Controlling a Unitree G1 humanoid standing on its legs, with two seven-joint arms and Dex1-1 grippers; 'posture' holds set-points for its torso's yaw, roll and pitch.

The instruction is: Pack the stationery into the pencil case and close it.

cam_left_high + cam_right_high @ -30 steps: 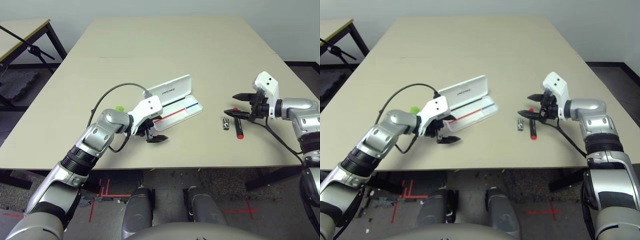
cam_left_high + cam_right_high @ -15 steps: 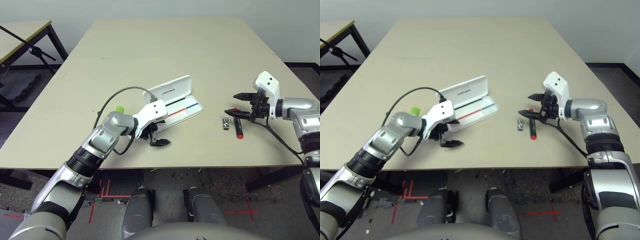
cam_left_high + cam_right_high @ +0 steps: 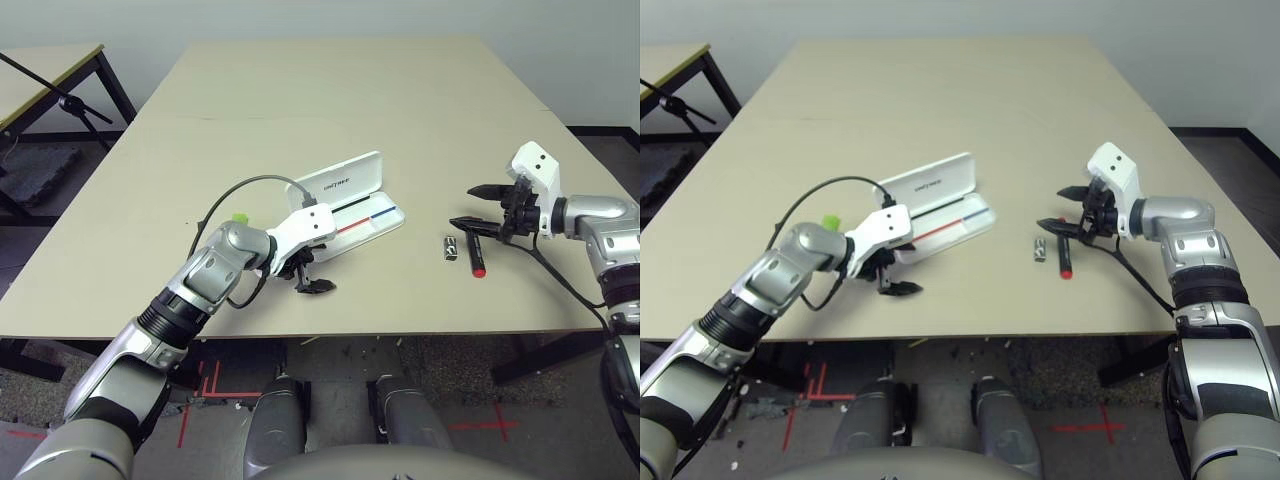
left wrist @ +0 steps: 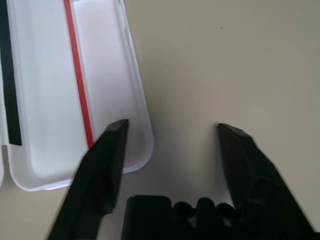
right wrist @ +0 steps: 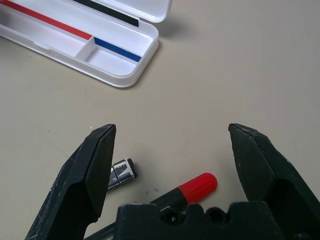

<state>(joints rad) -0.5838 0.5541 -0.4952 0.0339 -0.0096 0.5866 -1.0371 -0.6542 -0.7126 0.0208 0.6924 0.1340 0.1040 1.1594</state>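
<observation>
A broad beige worktop [image 3: 330,120] stands before a pale wall [image 3: 330,18]. Off to the left sits a second table [image 3: 45,60] with black legs. Red tape marks [image 3: 205,385] cross the speckled floor [image 3: 440,375].

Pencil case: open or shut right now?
Open. The pencil case has its lid raised behind the tray, whose red-and-blue stripe shows.

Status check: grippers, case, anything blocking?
Both grippers, left and right, open, empty. Case open; marker, metal piece, highlighter on table. Nothing blocking.
</observation>
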